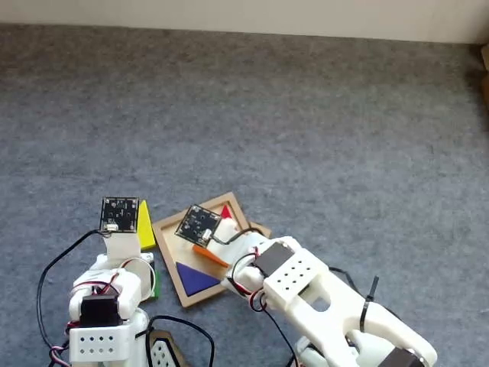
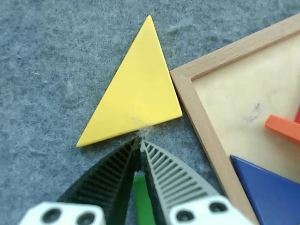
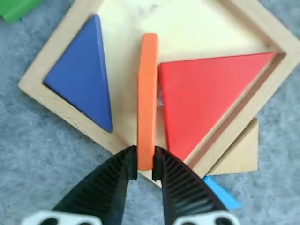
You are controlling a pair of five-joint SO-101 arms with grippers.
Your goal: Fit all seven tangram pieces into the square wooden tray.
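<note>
The right gripper (image 3: 145,164) pinches the orange piece (image 3: 147,93) by one end. The piece stands on its thin edge inside the wooden tray (image 3: 65,107), between the blue triangle (image 3: 82,75) and the red triangle (image 3: 201,98) — low in the middle of the high view. It looks light, hard and smooth, so it could slip or tip; a hold nearer its middle seems safer. The left gripper (image 2: 139,143) is closed to a point, right by the yellow triangle (image 2: 138,89) — just left of the tray.
</note>
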